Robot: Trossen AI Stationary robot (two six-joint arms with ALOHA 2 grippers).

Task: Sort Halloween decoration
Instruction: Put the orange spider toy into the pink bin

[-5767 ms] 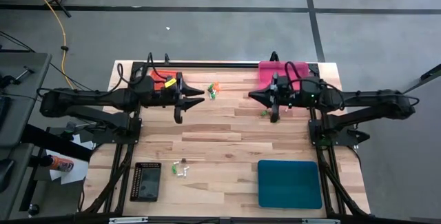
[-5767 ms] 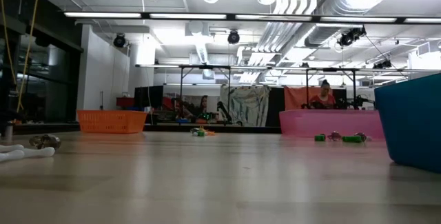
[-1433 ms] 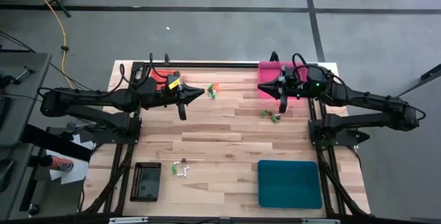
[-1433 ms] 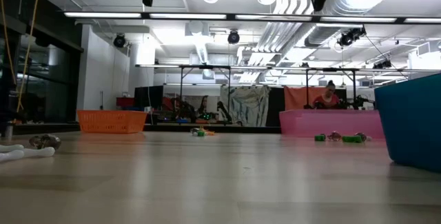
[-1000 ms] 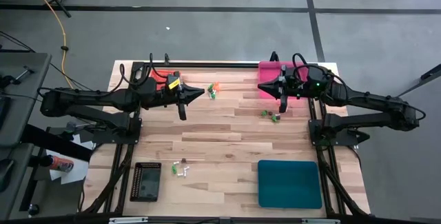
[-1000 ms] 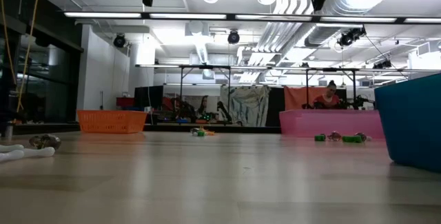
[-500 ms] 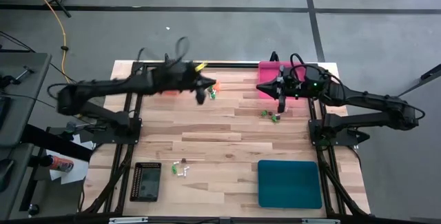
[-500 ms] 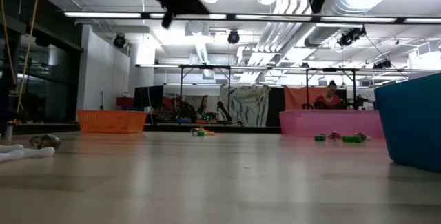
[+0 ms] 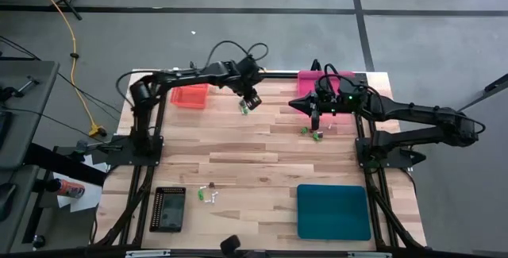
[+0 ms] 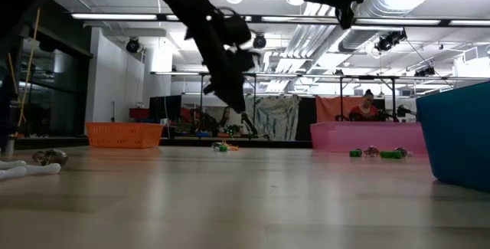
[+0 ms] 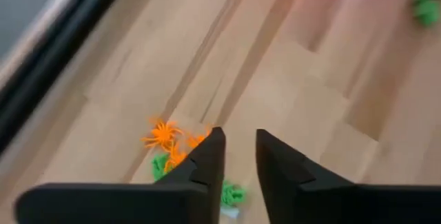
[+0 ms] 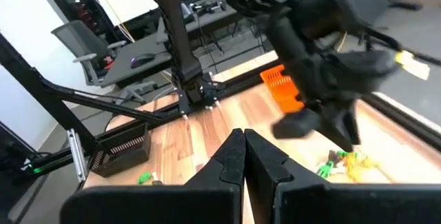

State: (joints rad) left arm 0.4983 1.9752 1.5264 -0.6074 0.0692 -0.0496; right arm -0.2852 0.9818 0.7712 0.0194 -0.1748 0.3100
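Holding apparently nothing visible, the orange tray (image 9: 189,96) sits beside trinkets (image 9: 245,107)

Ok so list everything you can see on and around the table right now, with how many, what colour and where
Orange rectangular tray: one, orange, far left corner of the table.
Pink rectangular tray: one, pink, far right, partly under the right arm.
Teal rectangular tray: one, teal, near right.
Black rectangular tray: one, black, near left.
Orange and green trinkets: small cluster, far middle, under the left gripper.
Green trinkets: small cluster, below the right gripper.
Pale and green trinkets: small cluster, beside the black tray.
Wooden table: one, light wood.
Left gripper: dark, fingers slightly apart, over the far-middle cluster.
Right gripper: dark, fingers shut, far right.
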